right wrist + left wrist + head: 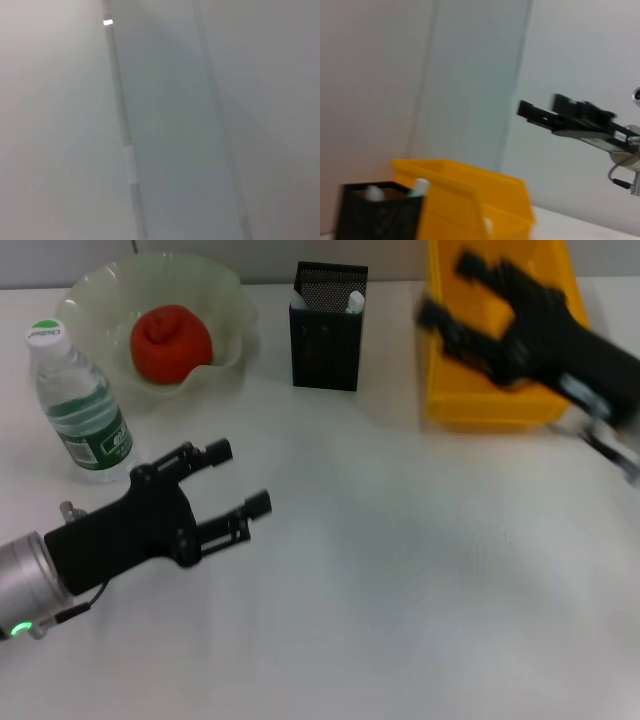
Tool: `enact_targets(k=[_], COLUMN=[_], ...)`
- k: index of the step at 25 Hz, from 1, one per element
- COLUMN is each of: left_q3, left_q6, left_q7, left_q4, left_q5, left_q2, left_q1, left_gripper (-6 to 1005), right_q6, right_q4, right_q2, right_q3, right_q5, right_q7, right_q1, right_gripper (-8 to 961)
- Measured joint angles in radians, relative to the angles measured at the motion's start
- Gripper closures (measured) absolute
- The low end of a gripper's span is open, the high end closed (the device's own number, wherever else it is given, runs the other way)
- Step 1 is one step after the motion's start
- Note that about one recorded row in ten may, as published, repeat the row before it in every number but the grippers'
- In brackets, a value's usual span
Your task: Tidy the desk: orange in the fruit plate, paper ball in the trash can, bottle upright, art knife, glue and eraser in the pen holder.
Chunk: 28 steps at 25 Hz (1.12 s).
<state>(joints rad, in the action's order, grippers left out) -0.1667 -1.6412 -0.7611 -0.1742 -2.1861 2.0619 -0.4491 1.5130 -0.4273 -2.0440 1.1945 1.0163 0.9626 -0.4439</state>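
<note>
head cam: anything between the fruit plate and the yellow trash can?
Yes: the pen holder stands between the fruit plate and trash can, apart from both, seen in the head view.

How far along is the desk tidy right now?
Mostly done by the look of it: orange sits in the fruit plate, bottle stands upright, and white-tipped items poke out of the pen holder. Right gripper is open above the trash can; left gripper hangs open over the table, holding nothing. Paper ball and eraser are not visible.
</note>
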Motion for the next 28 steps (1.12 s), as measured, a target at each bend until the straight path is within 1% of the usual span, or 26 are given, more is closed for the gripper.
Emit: enact_targets(k=[2,3,4,5,6,7,10,12,13,15,25,28], left_q3=[-0.052,-0.07,-0.117,-0.129,-0.166,-0.166,-0.221,-0.234,-0.27,-0.283,-0.297,-0.313], left_q6=[-0.027,-0.032,-0.039,-0.041,-0.053,-0.053,-0.075,-0.077,-0.083,-0.084,-0.123,-0.132], left_q7=[-0.014,-0.023,-0.061,-0.072,-0.104,-0.104,-0.151,-0.161,-0.195,-0.209,-0.225,-0.242], left_q4=[-0.034,-0.048,-0.085,-0.093,-0.117,-0.117,-0.143,-0.147,-0.162,-0.171,-0.19,-0.196], left_q5=[0.0,0.0,0.0,0.0,0.0,0.0,0.0,0.0,0.0,0.0,0.0,0.0], left_q2=[-0.001,-0.001,-0.001,-0.001,-0.001,-0.001,-0.007,-0.008,-0.012,-0.013,-0.026,-0.036], left_q1=[0.004,0.005,0.007,0.007,0.007,0.007,0.002,0.0,-0.007,-0.008,-0.003,-0.007], left_gripper=[186,186,186,186,186,186,186,186,186,186,186,186], right_q6=[0.08,0.13,0.167,0.199,0.239,0.239,0.253,0.253,0.251,0.247,0.237,0.23], right_q4=[-0.025,-0.024,-0.015,-0.004,0.021,0.021,0.029,0.029,0.029,0.026,0.019,0.019], right_q2=[0.024,0.041,0.053,0.065,0.079,0.079,0.083,0.082,0.081,0.077,0.073,0.071], right_q3=[-0.012,-0.022,-0.034,-0.047,-0.092,-0.092,-0.141,-0.144,-0.143,-0.143,-0.139,-0.138], right_q5=[0.086,0.141,0.188,0.233,0.351,0.351,0.504,0.562,0.581,0.616,0.667,0.667], right_q7=[0.059,0.081,0.091,0.096,0.1,0.1,0.108,0.11,0.11,0.111,0.124,0.124], right_q1=[0.049,0.065,0.072,0.076,0.079,0.079,0.08,0.078,0.076,0.071,0.039,0.031], right_gripper=[140,140,140,141,141,141,141,142,142,142,141,141])
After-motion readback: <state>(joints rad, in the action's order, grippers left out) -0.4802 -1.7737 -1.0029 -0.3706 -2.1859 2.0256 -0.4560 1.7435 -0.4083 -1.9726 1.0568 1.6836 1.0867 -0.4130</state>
